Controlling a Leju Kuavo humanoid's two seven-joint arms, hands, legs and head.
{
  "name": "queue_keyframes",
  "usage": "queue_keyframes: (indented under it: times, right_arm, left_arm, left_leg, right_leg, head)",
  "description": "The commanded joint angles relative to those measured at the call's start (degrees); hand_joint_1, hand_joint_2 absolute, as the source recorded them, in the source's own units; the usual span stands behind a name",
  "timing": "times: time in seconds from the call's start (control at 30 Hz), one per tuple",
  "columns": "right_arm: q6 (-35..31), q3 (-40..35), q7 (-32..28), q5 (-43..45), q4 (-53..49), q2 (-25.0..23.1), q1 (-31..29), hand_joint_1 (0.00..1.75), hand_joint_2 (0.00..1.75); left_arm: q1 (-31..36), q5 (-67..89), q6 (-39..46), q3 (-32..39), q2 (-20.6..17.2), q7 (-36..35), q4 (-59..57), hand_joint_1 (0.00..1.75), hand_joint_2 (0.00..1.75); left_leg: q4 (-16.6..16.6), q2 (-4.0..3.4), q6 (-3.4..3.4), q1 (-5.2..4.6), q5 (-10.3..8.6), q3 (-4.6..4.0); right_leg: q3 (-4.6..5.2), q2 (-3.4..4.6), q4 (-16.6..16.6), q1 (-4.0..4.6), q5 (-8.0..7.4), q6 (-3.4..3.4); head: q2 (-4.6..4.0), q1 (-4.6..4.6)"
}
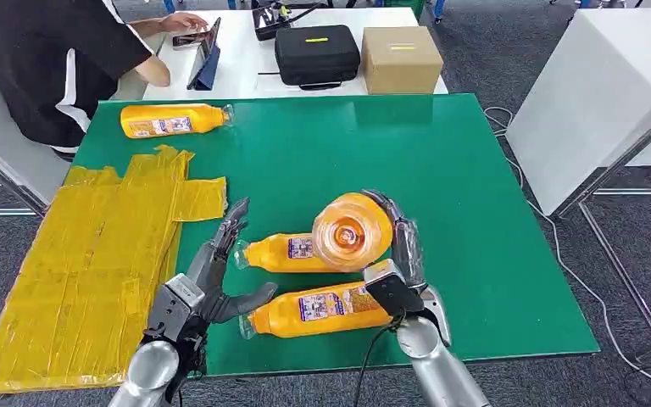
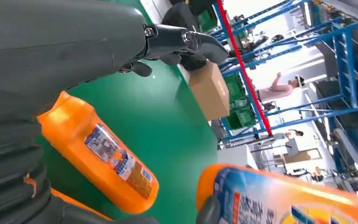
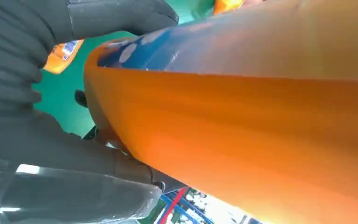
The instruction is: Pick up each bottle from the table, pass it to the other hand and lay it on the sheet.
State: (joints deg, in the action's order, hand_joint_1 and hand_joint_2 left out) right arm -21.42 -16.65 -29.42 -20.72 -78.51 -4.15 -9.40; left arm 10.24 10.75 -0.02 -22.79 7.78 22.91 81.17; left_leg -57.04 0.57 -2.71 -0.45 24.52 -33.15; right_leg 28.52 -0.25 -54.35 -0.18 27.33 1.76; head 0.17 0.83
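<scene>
The green surface (image 1: 475,170) carried everything, with the yellow sheet (image 1: 85,271) draped over its left edge and hanging past the near left corner. Beyond its far edge a white table with a black case (image 1: 316,52) and a cardboard box (image 1: 401,58) was seen, and a person (image 1: 51,59) was seated by the far left corner.

Four orange bottles were counted. One bottle (image 1: 174,119) was lying near the far left corner, well apart from the rest. Two were lying side by side near the near edge, necks turned toward the sheet: the middle bottle (image 1: 284,252) and the nearest bottle (image 1: 318,309).

The held bottle (image 1: 352,231) was gripped by the right robot hand (image 1: 403,254), fingers wrapped round its body, lifted clear of the surface. Its long axis was judged to point roughly toward the head camera, one round end facing the lens.

The left robot hand (image 1: 212,284) was held open and empty, fingers apart, just beside the necks of the two lying bottles. The held bottle lay to its right and above, so the handover was judged to depend on the left robot hand being brought up around the bottle's body.
</scene>
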Motion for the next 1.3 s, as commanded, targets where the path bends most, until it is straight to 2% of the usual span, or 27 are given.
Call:
queue_keyframes:
  times: [0.03,0.33,0.73,0.8,0.93,1.13,1.3]
  right_arm:
    - [3.55,-4.61,0.78,1.10,2.66,-1.15,-2.79,1.75,1.75]
    - [11.55,-7.92,3.28,1.84,3.45,-0.85,-3.86,1.75,1.75]
    - [13.27,-10.03,4.41,1.64,8.33,-1.97,-5.75,1.75,1.75]
    - [15.25,-10.98,4.71,2.16,8.99,-2.00,-6.21,1.75,1.75]
    - [19.30,-12.08,4.71,3.33,8.07,-1.43,-6.83,1.75,1.75]
    - [19.45,-12.02,4.78,3.40,7.99,-1.40,-6.96,1.75,1.75]
    - [25.46,-11.74,4.23,6.72,9.04,-1.52,-7.35,1.75,1.75]
  left_arm:
    - [1.86,1.51,0.58,-4.99,-0.84,0.18,1.14,0.00,1.75]
    - [1.95,2.04,1.63,-6.64,-0.87,-0.44,2.85,0.00,1.75]
    - [3.56,0.40,1.11,-6.72,-0.76,-0.89,1.16,0.00,1.75]
    - [3.95,-0.04,1.05,-6.72,-0.66,-1.00,0.65,0.00,1.75]
    - [4.92,-1.02,0.79,-6.74,-0.84,-0.92,-0.06,0.00,1.75]
    - [5.04,-1.06,0.78,-6.65,-0.86,-0.92,-0.03,0.00,1.75]
    - [5.87,-2.12,0.62,-6.52,-1.08,-0.92,-1.16,0.00,1.75]
  left_leg:
    - [0.00,-0.14,0.18,0.00,0.05,0.10]
    - [0.00,-0.10,0.13,0.00,0.04,0.07]
    - [0.04,-0.14,0.14,0.02,0.03,0.11]
    - [0.05,-0.24,0.31,0.03,0.10,0.28]
    - [0.03,-0.14,0.21,0.02,0.04,0.14]
    - [0.04,-0.06,0.10,0.00,0.00,0.05]
    - [0.03,-0.09,0.15,0.01,0.02,0.07]
  right_leg:
    - [-0.07,0.12,0.00,-0.01,0.02,-0.03]
    - [-0.06,0.08,0.01,-0.01,0.02,-0.02]
    - [-0.09,0.11,0.06,0.01,-0.01,-0.03]
    - [-0.24,0.19,0.07,0.01,0.04,-0.07]
    - [-0.11,0.10,0.04,0.01,0.01,-0.05]
    - [-0.03,0.03,0.04,-0.01,0.00,-0.02]
    - [-0.06,0.06,0.04,0.00,0.00,-0.02]
  head:
    - [0.00,0.00]
    - [0.00,0.02]
    - [0.00,0.00]
    - [0.00,0.00]
    - [0.00,0.00]
    - [0.00,0.00]
    - [0.00,0.00]
